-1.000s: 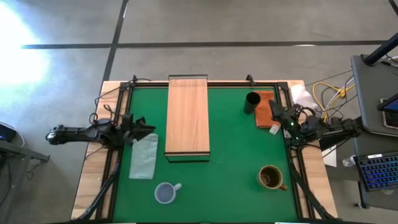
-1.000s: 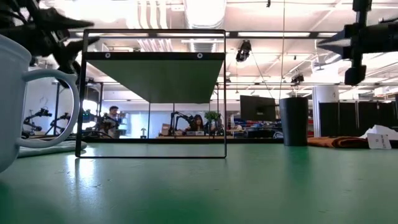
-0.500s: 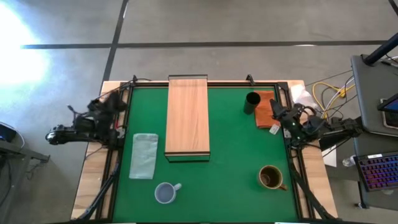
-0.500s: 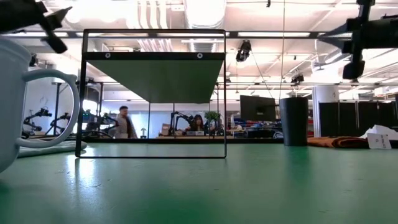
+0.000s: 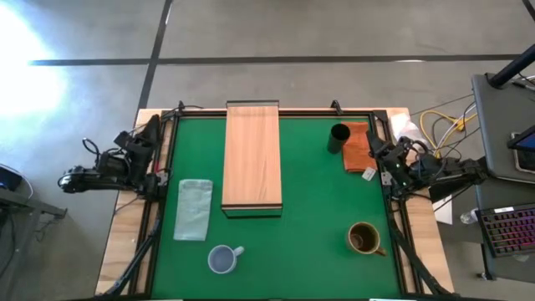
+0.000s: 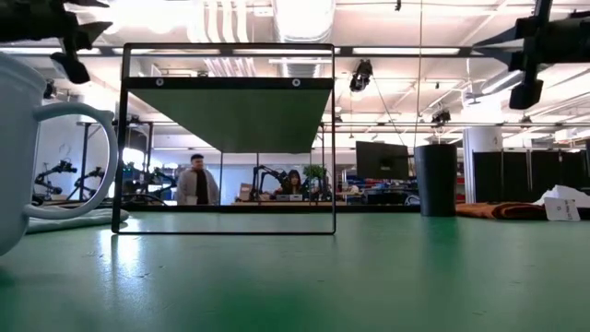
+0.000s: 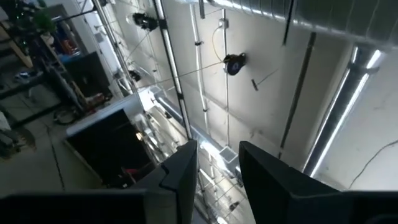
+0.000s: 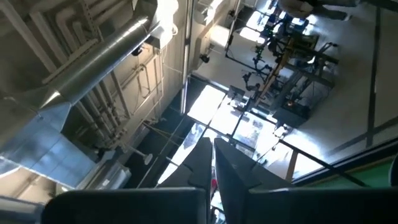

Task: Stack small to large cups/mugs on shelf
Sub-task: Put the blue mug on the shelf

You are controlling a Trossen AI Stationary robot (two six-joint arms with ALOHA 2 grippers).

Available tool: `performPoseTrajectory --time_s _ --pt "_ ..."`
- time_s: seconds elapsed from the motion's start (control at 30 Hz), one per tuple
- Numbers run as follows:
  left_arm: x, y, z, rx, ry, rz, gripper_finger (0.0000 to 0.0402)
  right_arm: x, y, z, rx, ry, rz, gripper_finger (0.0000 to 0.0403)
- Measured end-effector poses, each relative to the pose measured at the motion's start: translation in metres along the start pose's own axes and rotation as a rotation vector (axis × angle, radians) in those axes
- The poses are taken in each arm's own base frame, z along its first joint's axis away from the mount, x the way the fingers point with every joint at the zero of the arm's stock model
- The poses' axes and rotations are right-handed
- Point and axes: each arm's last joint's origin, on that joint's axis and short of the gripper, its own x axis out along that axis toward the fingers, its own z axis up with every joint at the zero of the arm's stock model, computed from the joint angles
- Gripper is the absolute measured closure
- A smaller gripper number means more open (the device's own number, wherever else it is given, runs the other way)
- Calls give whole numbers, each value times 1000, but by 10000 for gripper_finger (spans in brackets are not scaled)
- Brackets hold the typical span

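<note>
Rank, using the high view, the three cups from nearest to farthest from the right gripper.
Measured from the right gripper:
1. Slim black handleless cup, beside it at the table's far right.
2. Wide brown handled mug, near right corner.
3. Pale blue-grey handled mug, near edge, left of centre.

The left arm lies folded back at the table's left edge, its gripper (image 5: pixel 144 138) raised and tilted toward the ceiling, fingers (image 7: pixel 180 177) parted with a clear gap. The right arm sits at the table's right edge, its gripper (image 5: pixel 378 151) also angled up, fingers (image 8: pixel 202 158) pressed together.
</note>
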Motion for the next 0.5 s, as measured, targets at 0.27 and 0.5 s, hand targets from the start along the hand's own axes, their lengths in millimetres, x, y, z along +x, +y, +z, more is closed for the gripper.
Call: performPoseTrajectory --time_s 0.27,0.5 --pt "15 -28 -2 175 157 -244 297 0 1 -1 -21 20 24 389" --pt "56 -75 -32 701 973 -33 297 1 -2 -3 -46 7 -21 323"
